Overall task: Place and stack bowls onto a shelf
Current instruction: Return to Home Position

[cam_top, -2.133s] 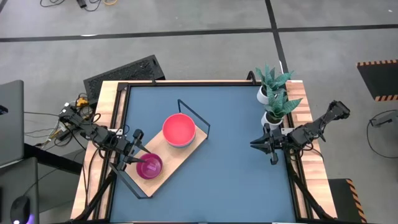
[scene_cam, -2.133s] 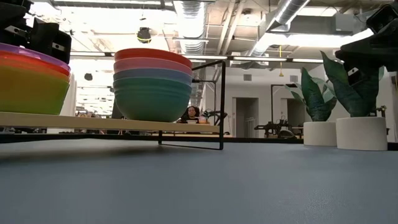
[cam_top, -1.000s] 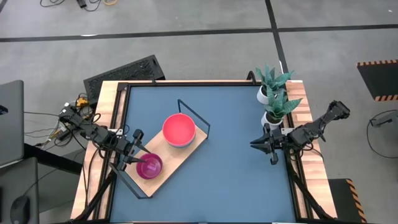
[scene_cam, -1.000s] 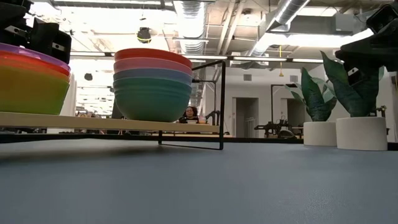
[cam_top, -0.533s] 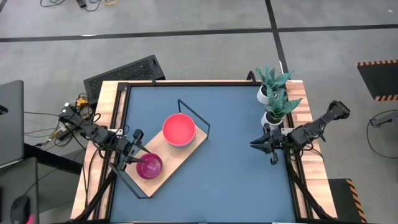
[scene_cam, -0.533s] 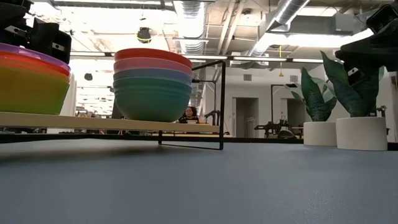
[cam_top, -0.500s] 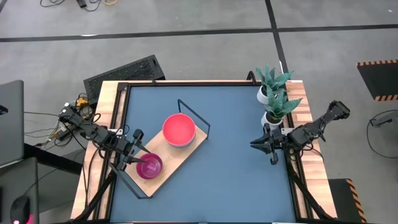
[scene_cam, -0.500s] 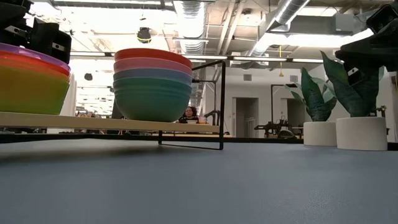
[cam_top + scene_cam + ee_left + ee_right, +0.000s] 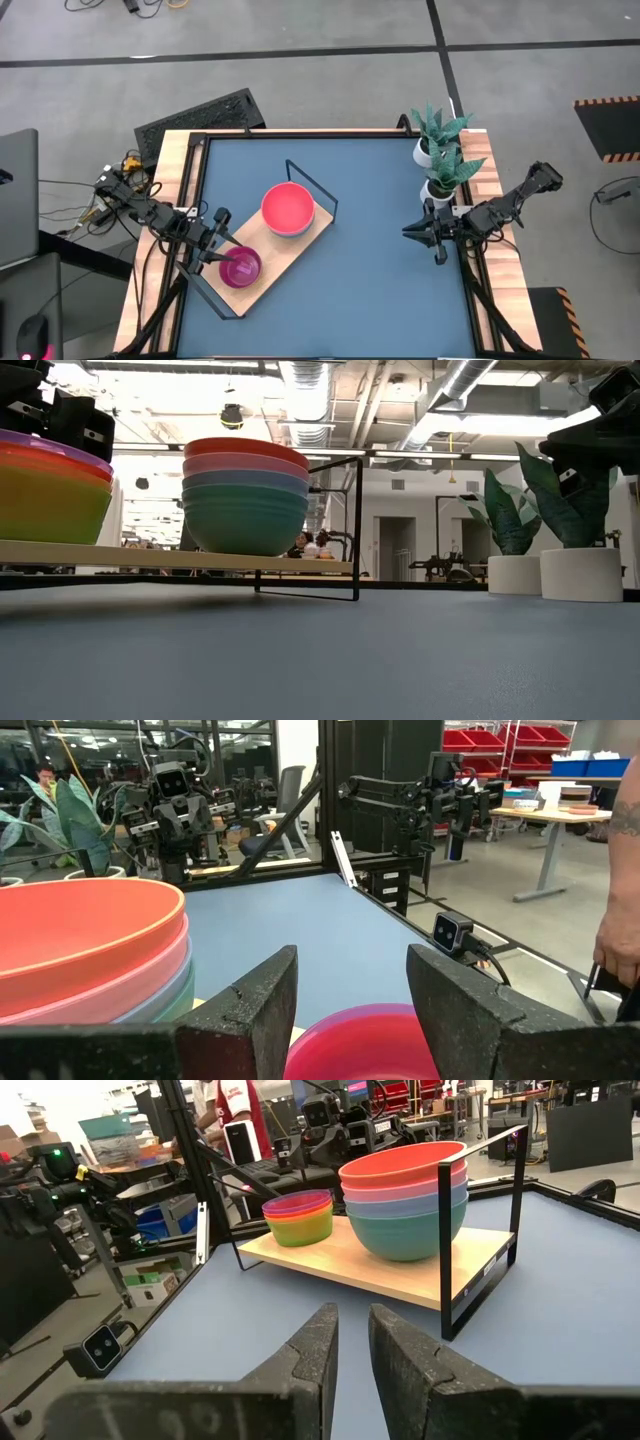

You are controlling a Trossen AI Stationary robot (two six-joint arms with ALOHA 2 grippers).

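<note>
The shelf, a light wooden board with a black wire frame, lies aslant on the blue table. Two stacks of bowls rest on it by their bases. The large stack has red on top, then pink, blue and green. The small stack has purple on top. My left gripper hangs open and level just beside the small stack, whose rim shows below its fingers. My right gripper waits at the table's right with a narrow gap between its fingers and nothing in it.
Two white pots with green plants stand at the table's far right corner, just behind my right arm. Bare blue tabletop lies between the shelf and the right arm. People and other equipment show in the room beyond.
</note>
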